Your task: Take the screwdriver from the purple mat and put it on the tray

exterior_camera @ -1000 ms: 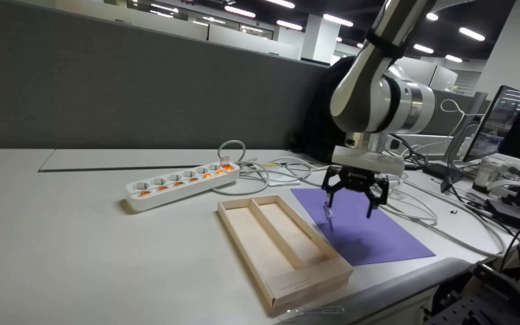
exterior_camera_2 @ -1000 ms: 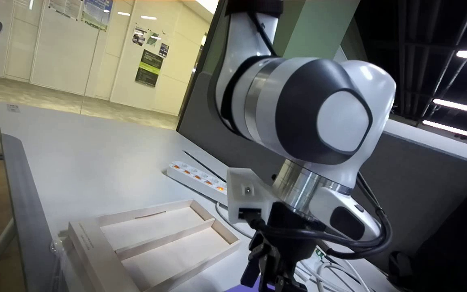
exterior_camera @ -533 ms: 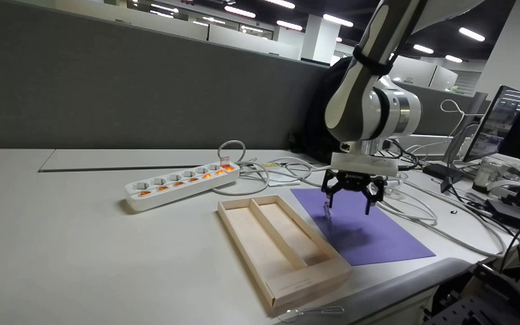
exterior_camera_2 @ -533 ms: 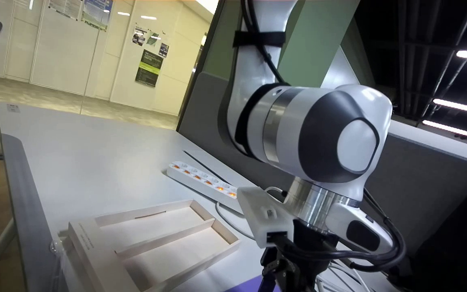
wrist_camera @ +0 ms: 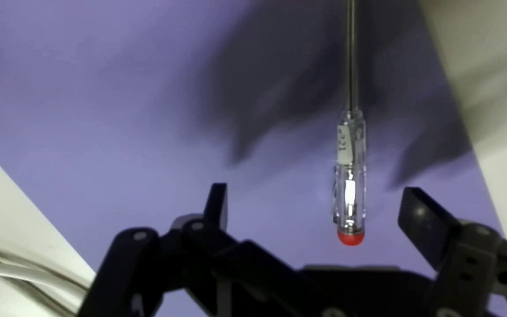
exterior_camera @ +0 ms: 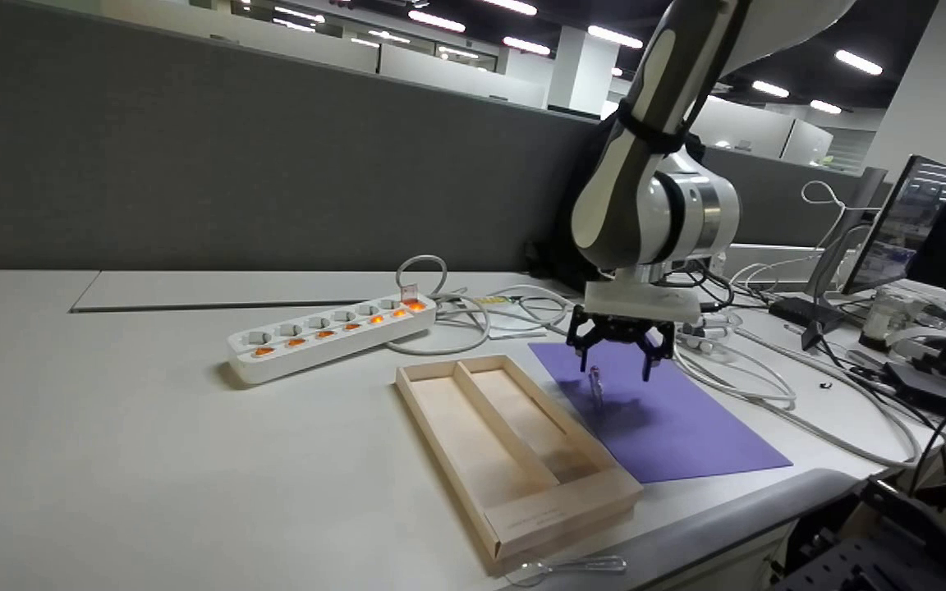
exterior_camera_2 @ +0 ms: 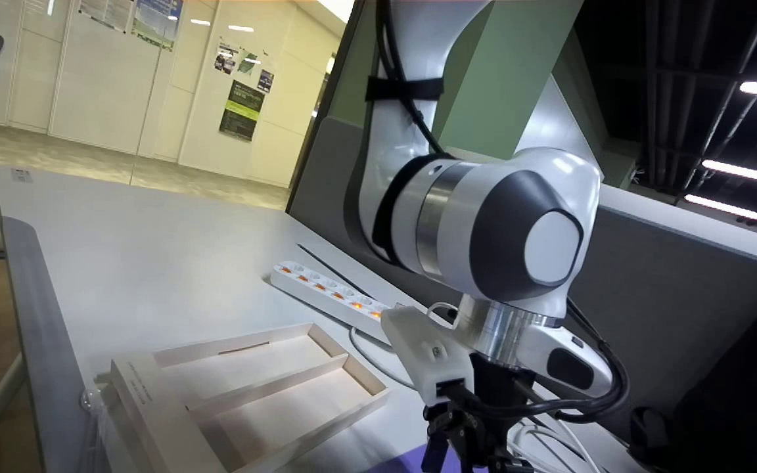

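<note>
The screwdriver (wrist_camera: 350, 176) has a clear handle with a red end cap and a thin metal shaft. It lies on the purple mat (wrist_camera: 104, 110); the shaft's tip is cut off in the wrist view. In an exterior view the screwdriver (exterior_camera: 596, 386) lies near the mat's (exterior_camera: 703, 435) edge closest to the tray. My gripper (wrist_camera: 313, 200) is open and empty above the mat; the handle shows between its fingers, nearer the right one. The gripper also shows in an exterior view (exterior_camera: 614, 369). The light-wood tray (exterior_camera: 555, 509) stands beside the mat, both compartments bare; it also shows in an exterior view (exterior_camera_2: 142, 401).
A white power strip (exterior_camera: 333, 336) lies behind the tray. White cables (exterior_camera: 748, 386) run behind and beside the mat. A clear spoon-like object (exterior_camera: 580, 565) lies at the table's front edge by the tray. A grey partition (exterior_camera: 235, 148) stands at the back.
In an exterior view my open gripper has moved left and slightly up in the picture, closer to over the screwdriver. The screwdriver, mat and tray have not moved.
</note>
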